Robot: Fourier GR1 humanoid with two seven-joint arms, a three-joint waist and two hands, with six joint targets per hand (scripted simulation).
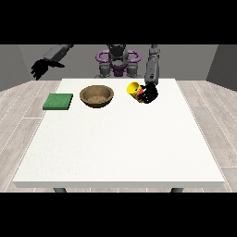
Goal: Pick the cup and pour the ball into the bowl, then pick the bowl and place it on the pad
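1. You are looking at the hand at the view's right (149,94), which is wrapping its fingers around the yellow cup (134,89). The cup is tilting, with its mouth turning toward the brown bowl (96,96).
2. The hand at the view's left (40,69) is hanging in the air beside the surface (120,143), well apart from everything, and its fingers are spreading loosely with nothing in them.
3. The bowl is standing between the cup and the green pad (58,101). The pad is lying flat near the surface's edge at the view's left.
4. The ball is not showing to me; I cannot tell if it is inside the cup or already in the bowl.
5. I am judging the cup as light, stiff and smooth, so it may be slipping when tilted; holding it around the middle of its wall seems best.
6. The bowl is looking wider, rigid and probably heavier. You are likely needing to take it at the rim, with the thumb on one side of the wall and the fingers on the other, and to keep it level toward the pad.
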